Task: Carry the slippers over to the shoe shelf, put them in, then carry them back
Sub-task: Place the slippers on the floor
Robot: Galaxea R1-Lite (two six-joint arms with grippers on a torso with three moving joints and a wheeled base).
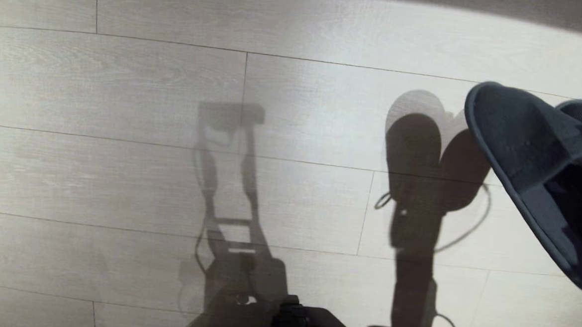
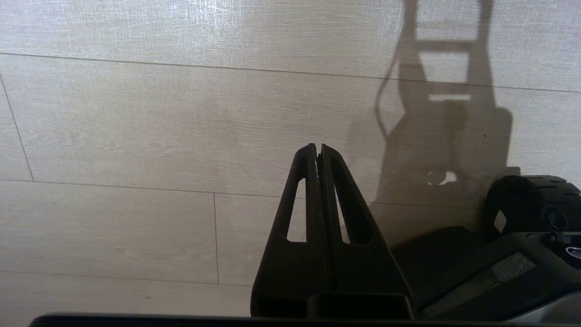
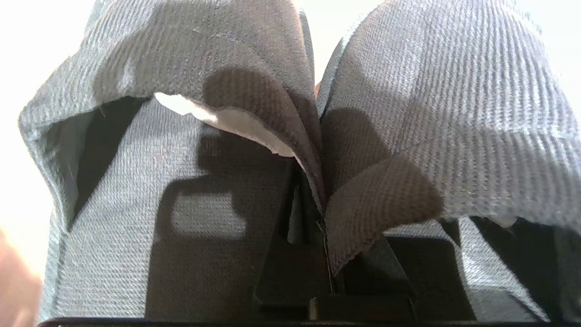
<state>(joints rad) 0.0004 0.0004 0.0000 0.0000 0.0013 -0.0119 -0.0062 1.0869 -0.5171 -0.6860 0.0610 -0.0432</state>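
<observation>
1. On my left, the left gripper (image 2: 316, 150) hung idle over the wood-plank floor (image 1: 121, 164), its fingers pressed together on nothing.
2. To the right, the right gripper (image 3: 317, 218) pinched the inner edges of both slippers (image 1: 535, 161), held clear of the floor at the head view's right edge.
3. The shoe shelf was not in view; I judged the carry called for a firm pinch and slow driving, lest the soft fabric slip out.
4. I could read no brand, label or writing anywhere.
</observation>
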